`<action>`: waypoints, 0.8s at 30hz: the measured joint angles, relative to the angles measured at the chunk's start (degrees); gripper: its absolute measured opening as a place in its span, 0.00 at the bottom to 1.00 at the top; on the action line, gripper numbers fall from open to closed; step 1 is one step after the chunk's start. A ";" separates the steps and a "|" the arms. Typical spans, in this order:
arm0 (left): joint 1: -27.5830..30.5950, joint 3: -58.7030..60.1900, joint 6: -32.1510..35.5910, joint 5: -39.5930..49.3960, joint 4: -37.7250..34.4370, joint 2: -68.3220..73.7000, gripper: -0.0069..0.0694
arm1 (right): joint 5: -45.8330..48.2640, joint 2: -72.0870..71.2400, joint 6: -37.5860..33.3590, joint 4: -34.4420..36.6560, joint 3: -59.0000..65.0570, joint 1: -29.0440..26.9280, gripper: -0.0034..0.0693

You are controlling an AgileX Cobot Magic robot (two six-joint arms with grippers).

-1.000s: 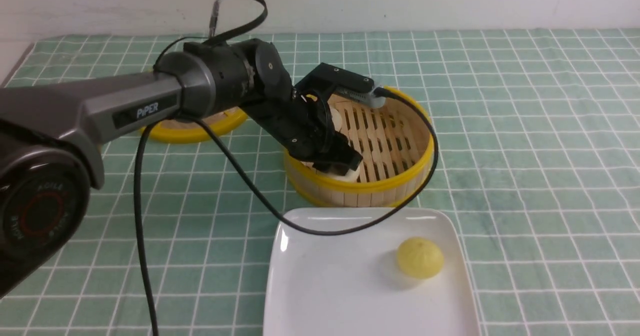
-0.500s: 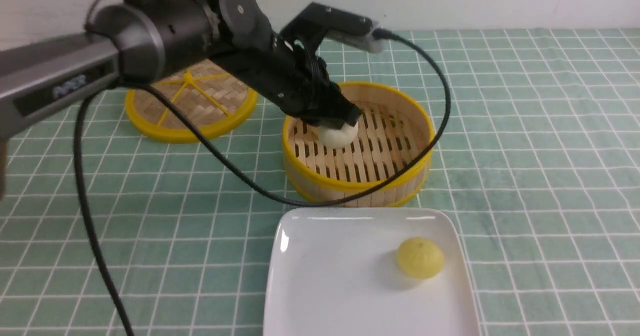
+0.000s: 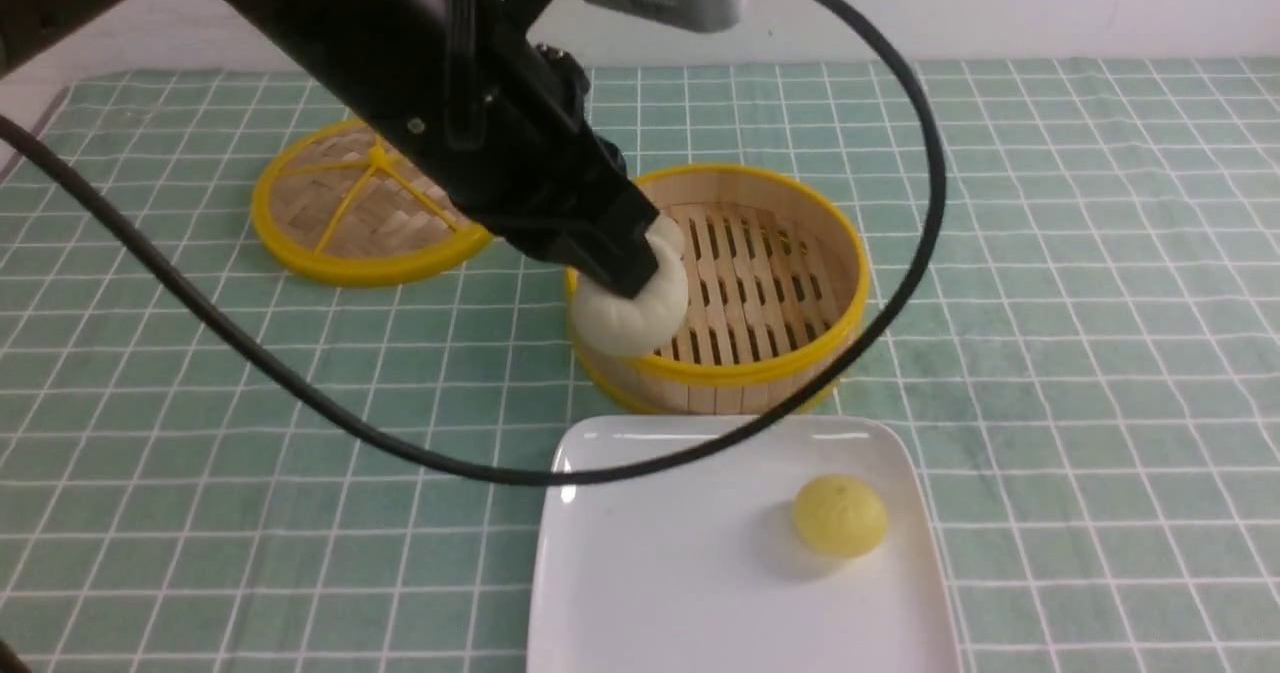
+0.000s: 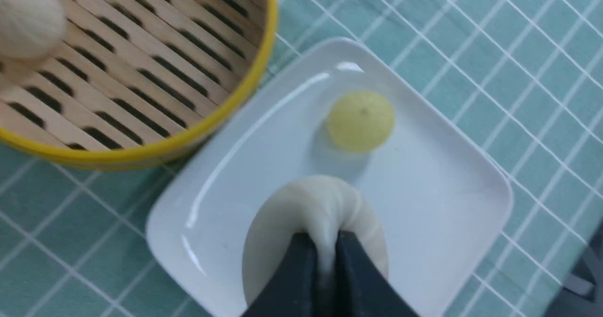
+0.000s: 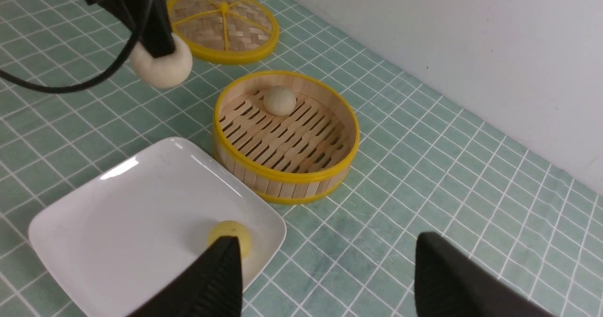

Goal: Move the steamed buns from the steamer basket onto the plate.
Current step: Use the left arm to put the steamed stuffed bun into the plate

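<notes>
A white bun [image 3: 628, 313] hangs mid-frame in the front view, pinched at its top by the clenched left tool [image 4: 324, 251]. A second white bun [image 5: 279, 101] sits in the basket [image 3: 740, 373] just behind. The yellow bun [image 3: 840, 515] lies on the plate [image 3: 660, 573], lower centre. The lid [image 3: 350, 203] rests upper left on the table [image 3: 1050, 303]. The right tool [image 5: 327, 239] gapes wide, holding nothing.

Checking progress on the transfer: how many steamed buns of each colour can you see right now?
White buns: 2
Yellow bun: 1
Total: 3
</notes>
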 joint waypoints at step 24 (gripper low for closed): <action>0.00 14.27 22.88 -10.31 -21.50 19.11 0.13 | -0.22 0.00 0.00 -0.22 7.21 0.00 0.71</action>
